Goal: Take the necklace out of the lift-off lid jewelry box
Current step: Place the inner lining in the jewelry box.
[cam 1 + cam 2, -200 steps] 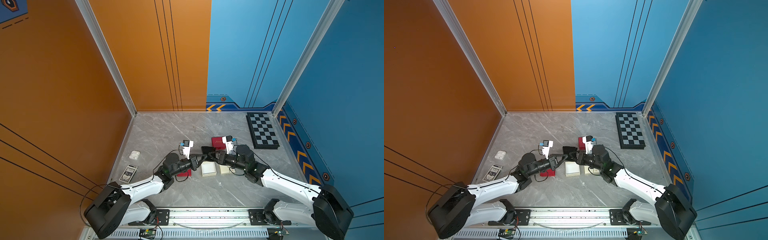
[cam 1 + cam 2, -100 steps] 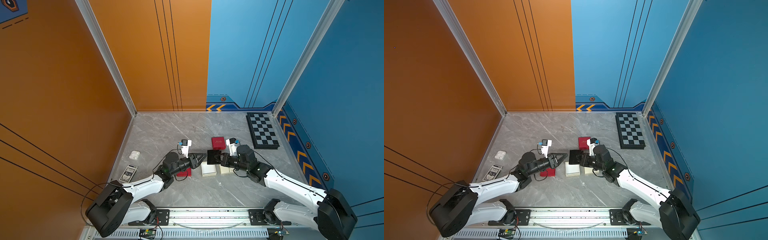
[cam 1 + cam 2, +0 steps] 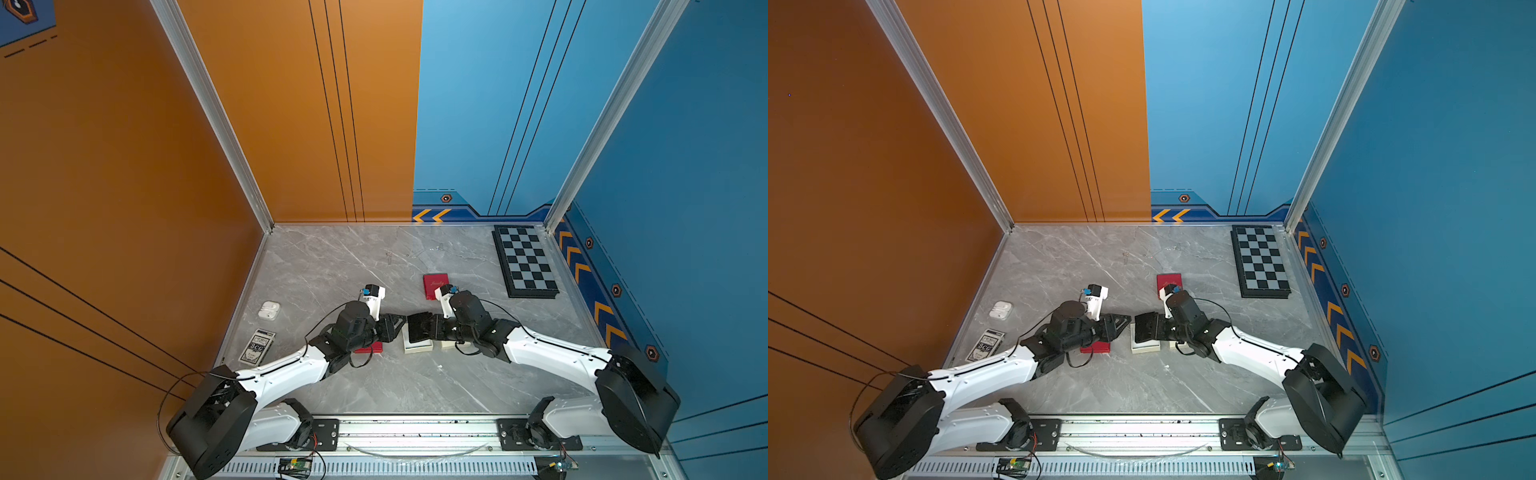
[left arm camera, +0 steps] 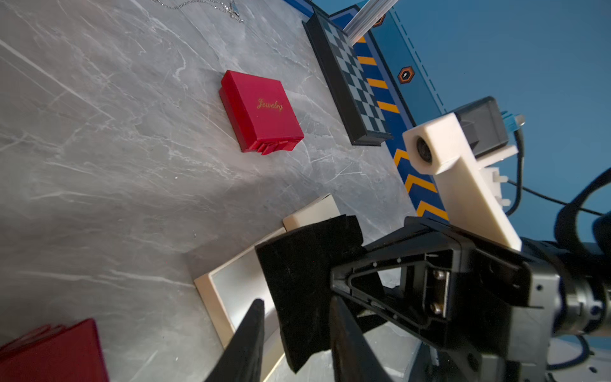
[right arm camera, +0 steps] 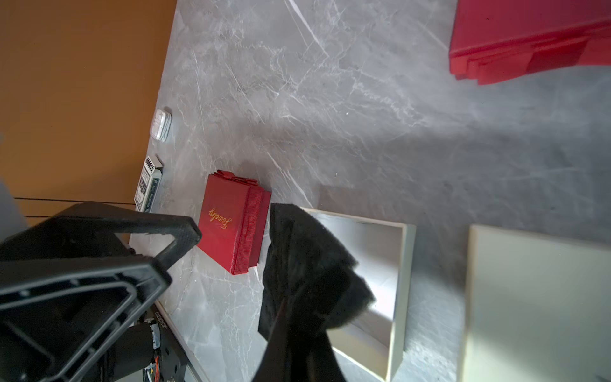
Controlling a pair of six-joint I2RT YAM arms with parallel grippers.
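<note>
In both top views the right gripper (image 3: 432,328) is clamped on the edge of one black foam insert (image 3: 417,328), which it holds above one open cream box (image 3: 417,350). The left gripper (image 3: 397,324) has its jaws partly apart just beside the insert's far edge and holds nothing. One cream lid (image 3: 449,344) lies beneath the right wrist. There are two shut red boxes: one (image 3: 435,286) beyond the right jaws, one (image 3: 370,347) under the left gripper. One chessboard (image 3: 525,262), one earbud case (image 3: 269,309) and one card deck (image 3: 257,347) lie well apart from the jaws.

In the left wrist view, a thin silver necklace (image 4: 233,8) lies on the table (image 4: 99,132), far beyond both jaws and outside every box.

In the right wrist view, the part of the cream box (image 5: 401,281) floor that shows is plain and pale; the insert (image 5: 304,264) hides the rest.
</note>
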